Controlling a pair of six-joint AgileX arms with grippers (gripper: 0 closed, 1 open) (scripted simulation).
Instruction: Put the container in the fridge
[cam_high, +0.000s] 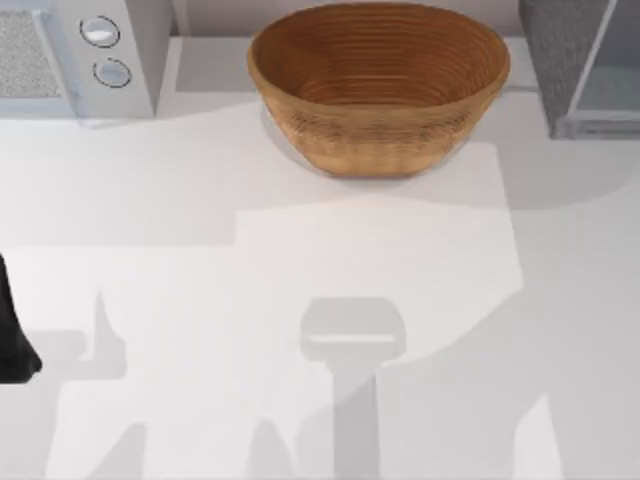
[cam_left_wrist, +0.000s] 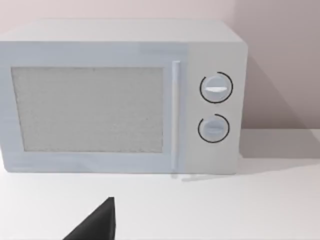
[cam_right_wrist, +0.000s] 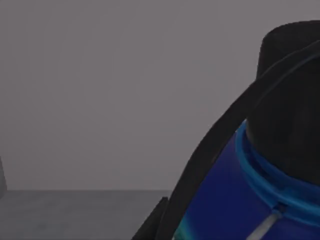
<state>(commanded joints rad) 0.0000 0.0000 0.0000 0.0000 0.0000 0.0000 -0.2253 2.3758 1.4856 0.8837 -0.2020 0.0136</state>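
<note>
The container (cam_right_wrist: 225, 200), a blue and teal bottle with a black cap (cam_right_wrist: 290, 100), sits very close in the right wrist view. My right gripper (cam_right_wrist: 260, 200) is shut on it, and the bottle's dark carrying loop crosses its shoulder. Behind the bottle are a dim grey wall and a grey floor. The fridge (cam_high: 560, 60), a grey speckled box with a pale glassy door panel (cam_high: 612, 88), stands at the table's far right corner. My left gripper (cam_high: 12, 345) is parked at the table's left edge.
A big woven brown basket (cam_high: 378, 85) stands at the back centre. A light-grey unit with two round knobs (cam_high: 60, 55) occupies the far left corner and faces the left wrist camera as the unit (cam_left_wrist: 120, 100). The white table (cam_high: 320, 300) spreads in front.
</note>
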